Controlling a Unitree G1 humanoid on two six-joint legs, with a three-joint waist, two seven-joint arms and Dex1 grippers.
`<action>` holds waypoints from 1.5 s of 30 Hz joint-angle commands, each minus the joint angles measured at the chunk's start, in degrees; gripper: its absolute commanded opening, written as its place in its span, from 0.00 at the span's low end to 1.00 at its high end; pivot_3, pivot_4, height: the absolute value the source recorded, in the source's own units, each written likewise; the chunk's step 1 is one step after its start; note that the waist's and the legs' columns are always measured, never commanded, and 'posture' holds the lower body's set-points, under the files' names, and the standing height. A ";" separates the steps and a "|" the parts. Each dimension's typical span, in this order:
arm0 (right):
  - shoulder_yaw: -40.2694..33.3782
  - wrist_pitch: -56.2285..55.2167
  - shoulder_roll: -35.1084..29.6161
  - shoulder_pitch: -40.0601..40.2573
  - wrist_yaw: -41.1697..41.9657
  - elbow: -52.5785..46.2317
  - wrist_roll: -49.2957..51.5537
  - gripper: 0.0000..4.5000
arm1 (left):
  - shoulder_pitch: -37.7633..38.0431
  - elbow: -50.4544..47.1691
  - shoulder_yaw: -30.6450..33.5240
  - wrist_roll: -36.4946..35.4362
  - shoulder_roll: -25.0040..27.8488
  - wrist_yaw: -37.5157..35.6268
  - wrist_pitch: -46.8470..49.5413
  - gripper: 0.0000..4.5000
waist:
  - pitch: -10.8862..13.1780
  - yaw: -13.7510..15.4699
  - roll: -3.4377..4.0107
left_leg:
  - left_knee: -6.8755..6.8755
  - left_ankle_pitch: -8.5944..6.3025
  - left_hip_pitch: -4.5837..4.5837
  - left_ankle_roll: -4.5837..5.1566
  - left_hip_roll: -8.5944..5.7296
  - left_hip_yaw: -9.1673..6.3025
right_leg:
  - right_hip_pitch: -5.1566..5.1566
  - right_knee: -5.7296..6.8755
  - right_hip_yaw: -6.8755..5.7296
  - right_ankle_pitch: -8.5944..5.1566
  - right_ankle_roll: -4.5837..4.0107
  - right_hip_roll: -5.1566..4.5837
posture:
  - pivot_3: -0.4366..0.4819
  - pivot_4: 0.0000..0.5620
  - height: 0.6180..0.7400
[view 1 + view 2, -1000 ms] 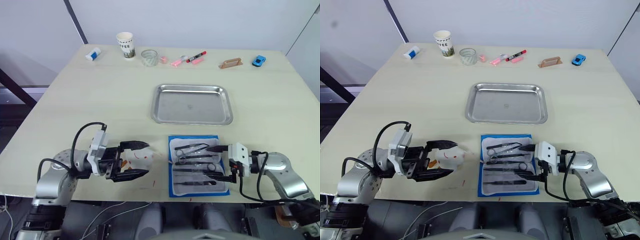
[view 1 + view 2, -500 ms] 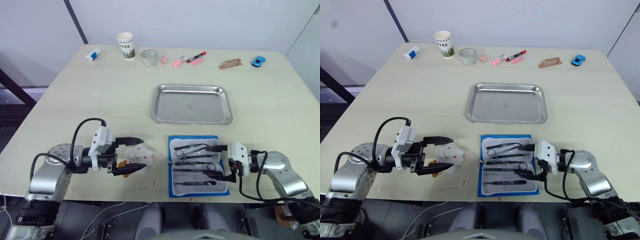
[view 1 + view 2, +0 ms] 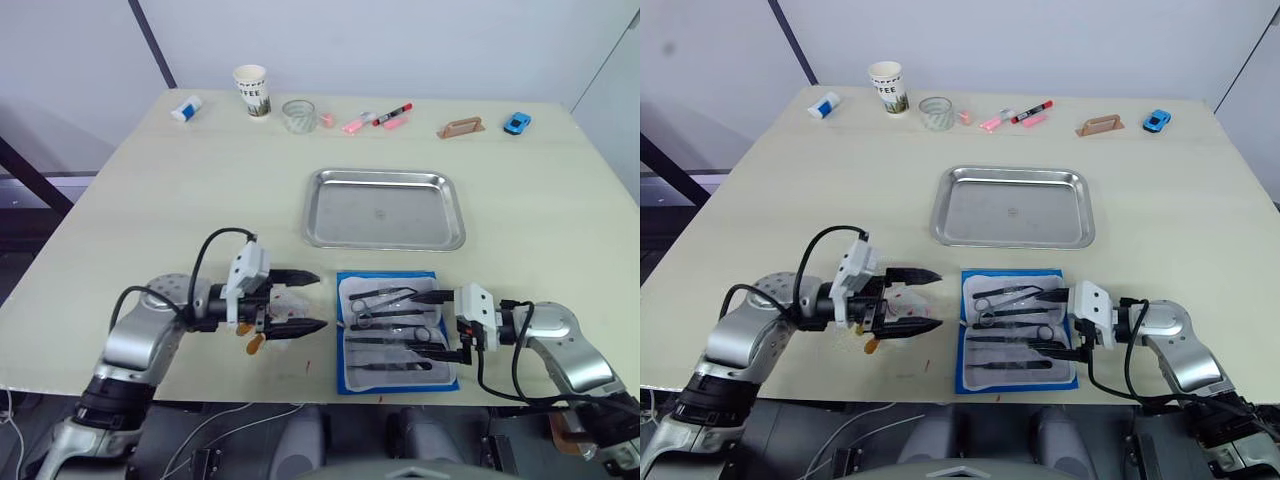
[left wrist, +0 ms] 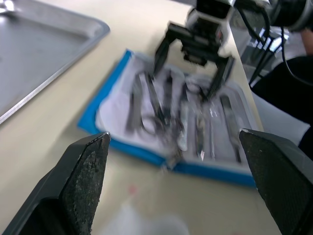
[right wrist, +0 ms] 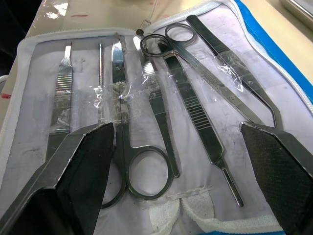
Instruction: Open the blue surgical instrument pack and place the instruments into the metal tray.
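Note:
The blue surgical instrument pack [image 3: 397, 331] lies open near the table's front edge, its whitish insert showing. Several instruments [image 5: 146, 122], scissors, scalpel handles and tweezers, lie side by side in it under clear film. My right gripper [image 3: 418, 325] hovers open over the pack's right side, its fingers [image 5: 83, 166] spread above the tools. My left gripper [image 3: 320, 300] is open just left of the pack, pointing at it, with a white soft toy [image 3: 283, 303] lying between its fingers. The metal tray [image 3: 385, 208] sits behind the pack with nothing in it. The left wrist view looks across the pack [image 4: 181, 127] at the right gripper [image 4: 186, 82].
Along the table's far edge stand a paper cup [image 3: 251, 90], a small glass [image 3: 298, 115], pink and red markers [image 3: 375, 120], a brown holder [image 3: 462, 127], a blue toy car [image 3: 517, 122] and a white-blue item [image 3: 186, 108]. The toy's orange feet lie below the left gripper.
My left gripper has swung right toward the pack's left edge, staying open over the white soft toy. The right gripper and the pack have not moved.

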 commanded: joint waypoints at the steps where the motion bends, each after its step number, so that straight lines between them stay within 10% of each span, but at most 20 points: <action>1: 1.85 2.79 -0.99 1.39 -1.00 2.34 -3.49 1.00 | -2.95 -3.00 -1.99 0.03 -2.49 3.59 2.05 0.71 | -0.01 -0.05 -0.01 | 0.00 0.00 0.00 0.00 0.00 0.00 | 0.01 -0.01 0.01 0.00 0.00 0.00 | 0.48 0.27 1.00; 3: 1.81 3.01 -0.93 1.35 -1.10 2.19 -3.48 1.00 | -4.32 -2.90 -3.67 1.96 -3.68 5.43 2.08 0.51 | 0.00 -0.07 0.01 | 0.00 0.00 0.01 0.00 0.00 0.01 | 0.01 -0.01 0.02 0.00 0.00 0.00 | 0.48 0.27 1.00; 43: 1.49 4.73 -0.98 2.84 -3.02 -0.16 -3.15 1.00 | -10.91 9.24 -16.85 19.78 -10.80 7.97 -7.26 0.51 | 0.00 -0.01 0.02 | 0.01 0.00 0.00 0.00 -0.01 -0.01 | 0.02 -0.01 0.02 0.00 0.00 0.02 | 0.48 0.27 1.00; 45: 1.48 4.86 -0.99 2.80 -3.00 -0.24 -3.09 1.00 | -11.23 9.67 -16.82 20.03 -11.21 8.00 -7.40 0.38 | 0.00 -0.01 0.02 | 0.01 0.00 0.00 0.00 -0.01 -0.01 | 0.02 -0.01 0.02 0.00 0.00 0.02 | 0.48 0.27 1.00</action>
